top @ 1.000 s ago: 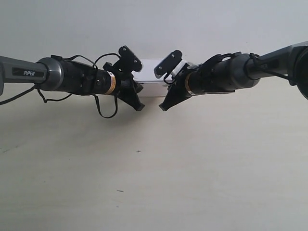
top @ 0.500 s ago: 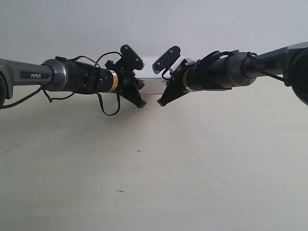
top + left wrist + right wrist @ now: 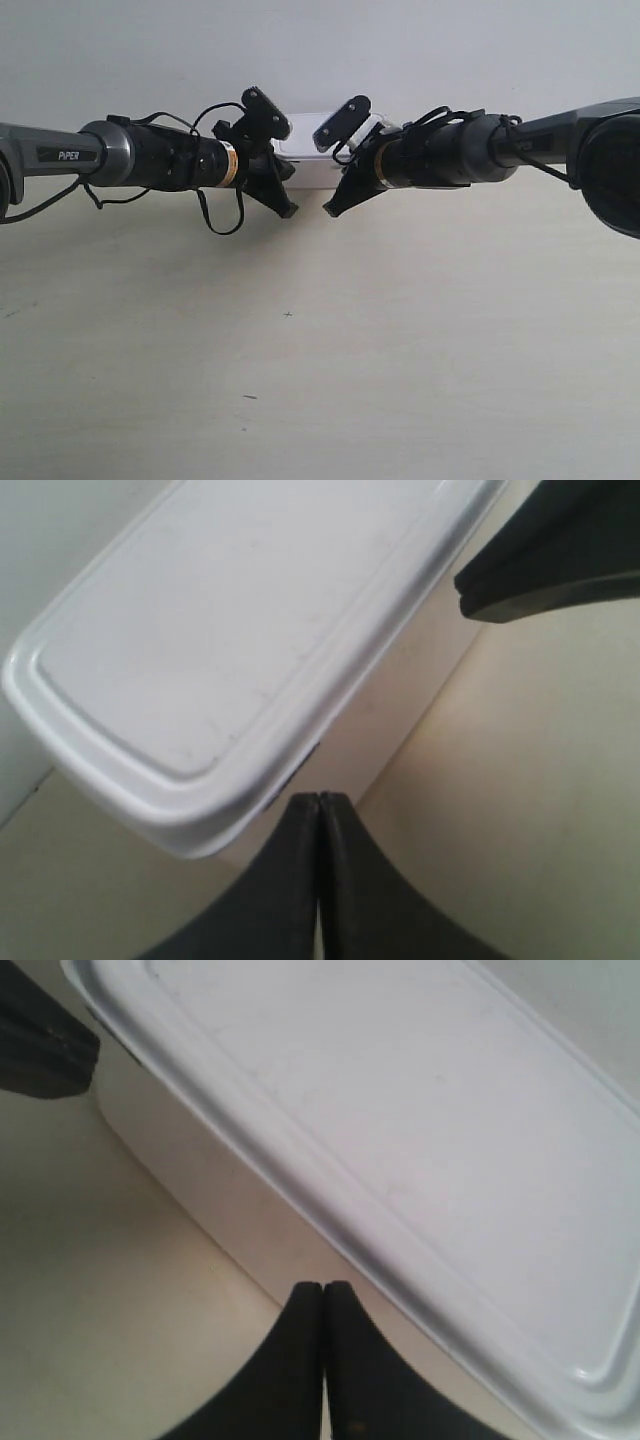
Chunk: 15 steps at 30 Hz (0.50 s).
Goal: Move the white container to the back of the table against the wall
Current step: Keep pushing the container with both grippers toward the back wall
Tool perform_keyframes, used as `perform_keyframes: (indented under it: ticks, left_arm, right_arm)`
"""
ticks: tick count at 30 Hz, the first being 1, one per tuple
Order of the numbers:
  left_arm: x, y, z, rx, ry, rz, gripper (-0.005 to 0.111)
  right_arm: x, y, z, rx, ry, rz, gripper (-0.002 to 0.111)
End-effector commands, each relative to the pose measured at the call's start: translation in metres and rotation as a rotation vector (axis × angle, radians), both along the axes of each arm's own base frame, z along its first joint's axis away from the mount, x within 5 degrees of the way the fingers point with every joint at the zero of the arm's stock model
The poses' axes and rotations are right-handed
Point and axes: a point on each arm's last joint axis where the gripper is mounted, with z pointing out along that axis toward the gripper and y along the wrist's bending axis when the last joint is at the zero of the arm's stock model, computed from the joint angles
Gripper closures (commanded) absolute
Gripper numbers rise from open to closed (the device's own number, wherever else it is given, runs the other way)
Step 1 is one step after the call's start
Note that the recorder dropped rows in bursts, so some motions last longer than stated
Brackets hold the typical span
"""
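The white container (image 3: 310,172) lies on the table (image 3: 320,350) at the back, close under the wall (image 3: 320,50); I cannot tell whether it touches it. My left gripper (image 3: 288,212), on the arm at the exterior view's left, is shut and empty, with its tip (image 3: 319,796) at the container's (image 3: 250,630) front side near one end. My right gripper (image 3: 330,212) is shut and empty too, its tip (image 3: 323,1285) low against the front side of the container (image 3: 420,1110). The two tips stand a short way apart. The wrists hide both ends of the container in the exterior view.
Pale table surface stretches from the grippers to the front edge, with a few tiny dark specks (image 3: 288,315). Both arms reach in low from the sides. The right gripper's finger (image 3: 540,560) shows in the left wrist view, and the left gripper's finger (image 3: 40,1040) in the right wrist view.
Both shut grippers have moved back toward the wall, and the white container has slid back with them. The grippers stayed shut throughout.
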Motion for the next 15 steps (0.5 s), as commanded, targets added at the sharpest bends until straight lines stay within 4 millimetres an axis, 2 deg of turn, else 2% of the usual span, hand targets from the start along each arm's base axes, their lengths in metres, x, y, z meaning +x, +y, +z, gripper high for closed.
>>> perform_keyframes:
  ticks: [1,15]
  left_arm:
    - [0.002,0.001,0.005,-0.001,-0.018,-0.005,0.107]
    - [0.011,0.000,-0.006,-0.001,-0.031,0.000,0.107]
  right_arm:
    - [0.005,-0.001,-0.001,-0.005,-0.012,-0.006,0.108]
    - [0.013,0.003,-0.006,0.010,-0.026,-0.002,0.108]
